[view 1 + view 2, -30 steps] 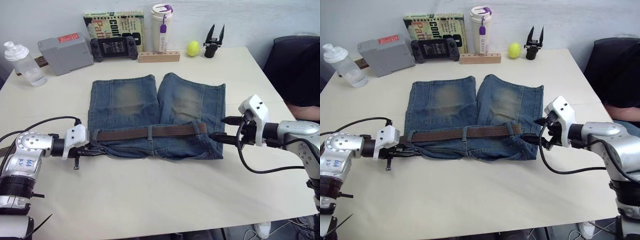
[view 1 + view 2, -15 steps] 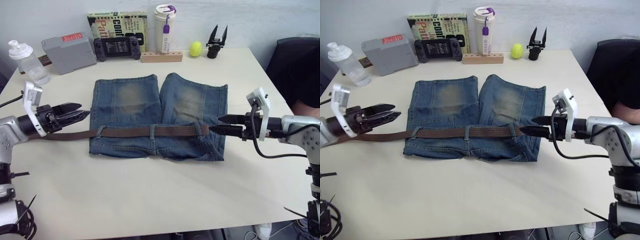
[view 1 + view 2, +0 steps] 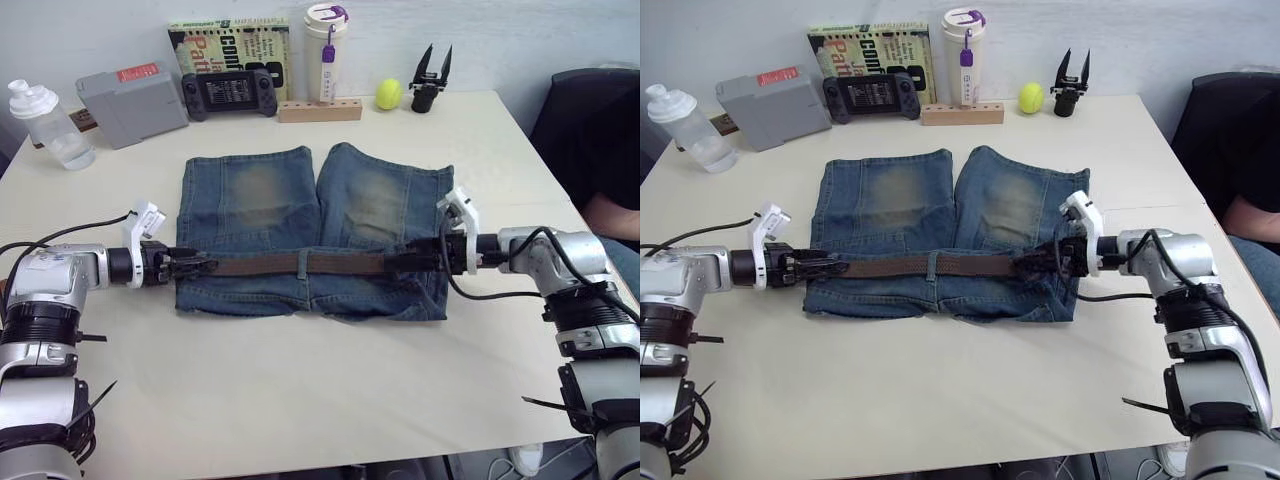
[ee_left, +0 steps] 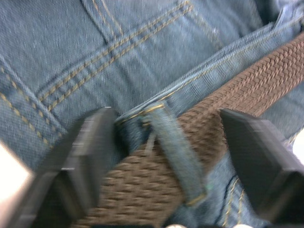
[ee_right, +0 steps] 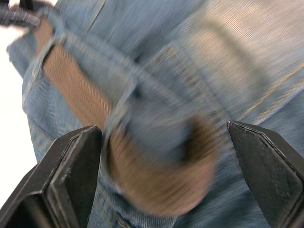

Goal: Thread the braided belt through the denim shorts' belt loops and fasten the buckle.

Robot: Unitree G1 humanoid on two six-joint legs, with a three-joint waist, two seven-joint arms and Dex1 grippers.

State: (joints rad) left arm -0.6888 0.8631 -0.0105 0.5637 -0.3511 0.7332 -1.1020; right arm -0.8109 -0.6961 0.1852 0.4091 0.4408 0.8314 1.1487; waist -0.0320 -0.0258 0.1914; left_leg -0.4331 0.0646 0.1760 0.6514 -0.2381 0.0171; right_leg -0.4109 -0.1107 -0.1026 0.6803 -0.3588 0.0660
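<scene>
The faded blue denim shorts (image 3: pixel 310 235) with yellowish worn patches on both legs lie flat on the pale cream worktop (image 3: pixel 330 390), waistband toward the robot and legs pointing away. The dark-brown woven braided belt (image 3: pixel 300 264) runs straight along the waistband, passing under a short blue denim belt loop (image 3: pixel 301 264) near the middle. Its ends are hidden from view, so the silver buckle cannot be made out.

The left pincer (image 3: pixel 185 265) sits at the robot's-left end of the waistband. In the left wrist view its two black fingers (image 4: pixel 90 142) stand spread, one on each side of the belt (image 4: pixel 213 109) and a denim loop (image 4: pixel 178 152) that crosses the strap; the fingers are released, not pressed onto the belt.

The right pincer (image 3: pixel 405 262) is at the opposite end of the waistband, where the denim is rumpled. Its fingers (image 5: pixel 76 161) are likewise spread wide (the gap spans the whole belt width), with a bend of the tan-brown belt and a fold of denim lying between them, ungripped.

Along the far edge of the worktop stand a clear plastic bottle (image 3: pixel 45 125), a grey box (image 3: pixel 130 100), a black game controller (image 3: pixel 228 95), a book (image 3: pixel 228 45), a white tumbler with a purple lid (image 3: pixel 323 55), a wooden block (image 3: pixel 318 110), a yellow-green ball (image 3: pixel 387 95) and a black spare gripper (image 3: pixel 431 80).
</scene>
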